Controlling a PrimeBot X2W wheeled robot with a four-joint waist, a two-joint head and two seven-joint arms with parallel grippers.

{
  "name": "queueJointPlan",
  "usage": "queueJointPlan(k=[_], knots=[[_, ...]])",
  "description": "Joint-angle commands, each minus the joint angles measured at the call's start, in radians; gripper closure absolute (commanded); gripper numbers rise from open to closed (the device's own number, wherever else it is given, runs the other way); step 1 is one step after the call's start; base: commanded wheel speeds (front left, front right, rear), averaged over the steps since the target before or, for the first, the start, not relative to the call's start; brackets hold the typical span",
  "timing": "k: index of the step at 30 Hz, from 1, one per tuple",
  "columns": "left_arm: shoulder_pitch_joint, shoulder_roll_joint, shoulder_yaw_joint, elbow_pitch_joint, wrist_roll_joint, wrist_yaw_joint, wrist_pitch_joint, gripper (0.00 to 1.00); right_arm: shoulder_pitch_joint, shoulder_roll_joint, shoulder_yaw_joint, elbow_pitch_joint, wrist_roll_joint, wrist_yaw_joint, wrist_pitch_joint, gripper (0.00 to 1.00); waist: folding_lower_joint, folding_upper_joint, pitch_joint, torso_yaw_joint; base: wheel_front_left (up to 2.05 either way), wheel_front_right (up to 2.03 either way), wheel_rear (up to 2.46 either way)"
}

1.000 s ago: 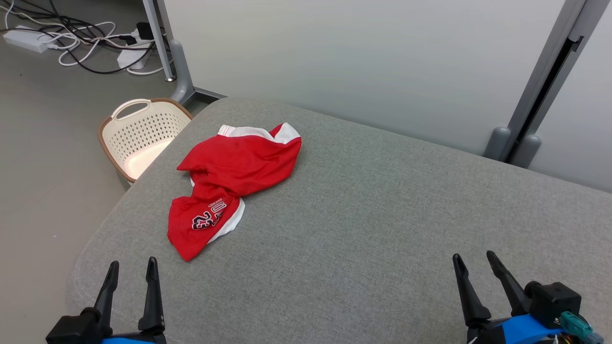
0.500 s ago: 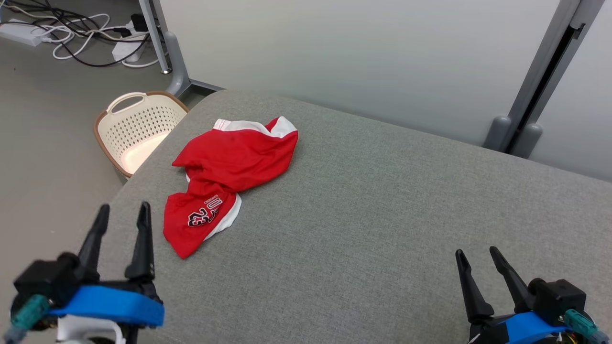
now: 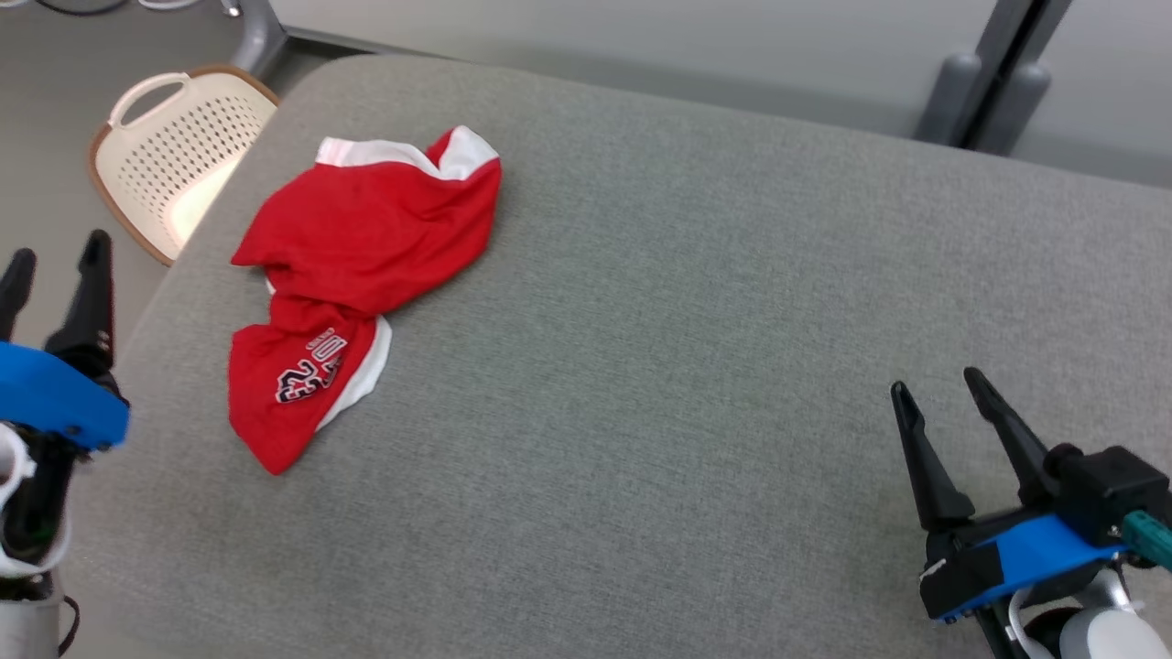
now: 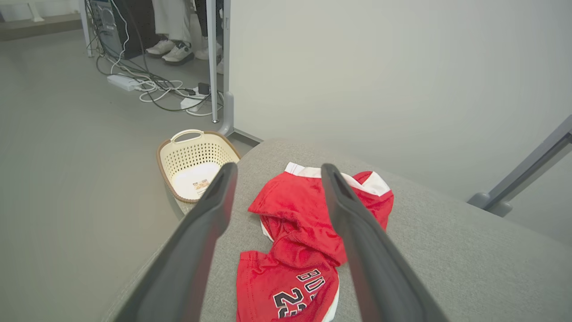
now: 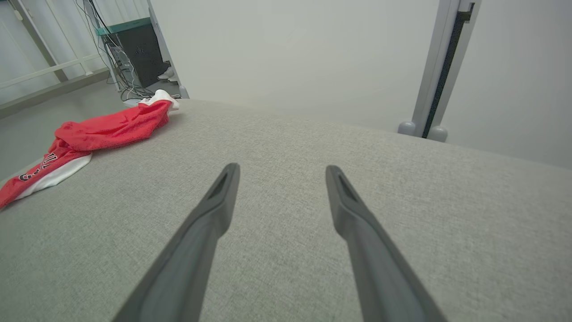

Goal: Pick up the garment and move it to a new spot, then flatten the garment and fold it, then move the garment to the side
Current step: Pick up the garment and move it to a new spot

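The garment is a red piece with white trim and dark lettering, crumpled on the far left part of the grey padded table. It also appears in the left wrist view as the garment and at the left of the right wrist view as the garment. My left gripper hovers open at the left edge, off the table's side, to the left of the garment. My left gripper holds nothing. My right gripper stands open over the table's front right, far from the cloth; between the fingers of my right gripper lies bare table.
A cream perforated basket with a brown rim stands on the floor beside the table's far left corner. Grey partition posts rise behind the table. Cables and power strips lie on the floor, with a person's shoes beyond.
The head camera has tilted down, so the whole scene sits higher in the picture. My left gripper has lifted and swung out to the left. The garment lies as before.
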Motion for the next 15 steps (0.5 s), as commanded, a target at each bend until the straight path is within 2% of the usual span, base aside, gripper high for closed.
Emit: queueJointPlan(k=[1, 8, 11, 13, 15], knots=[[-0.048, 0.013, 0.022, 0.037, -0.028, -0.006, 0.014, 0.00, -0.035, -0.018, 0.005, -0.027, -0.005, 0.000, 0.011, 0.00, -0.0001, 0.0000, 0.115, -0.084, 0.00, 0.00, 0.00], [-0.133, 0.068, 0.103, 0.173, -0.113, -0.005, 0.069, 0.00, -0.086, -0.048, 0.010, -0.093, -0.010, 0.000, 0.029, 0.00, -0.0001, 0.0000, 0.265, -0.195, 0.00, 0.00, 0.00], [-0.176, 0.101, 0.143, 0.259, -0.172, -0.031, 0.105, 0.00, -0.103, -0.048, 0.010, -0.111, -0.010, 0.000, 0.024, 0.00, -0.0001, 0.0000, 0.316, -0.240, 0.00, 0.00, 0.00], [-0.199, 0.109, 0.150, 0.305, -0.194, -0.041, 0.123, 0.00, -0.103, -0.045, 0.001, -0.115, -0.010, 0.000, 0.017, 0.00, -0.0001, 0.0000, 0.336, -0.260, 0.00, 0.00, 0.00], [-0.216, 0.103, 0.154, 0.338, -0.210, -0.027, 0.141, 0.00, -0.098, -0.036, -0.005, -0.117, -0.014, 0.000, 0.012, 0.00, -0.0001, 0.0000, 0.348, -0.273, 0.00, 0.00, 0.00]])
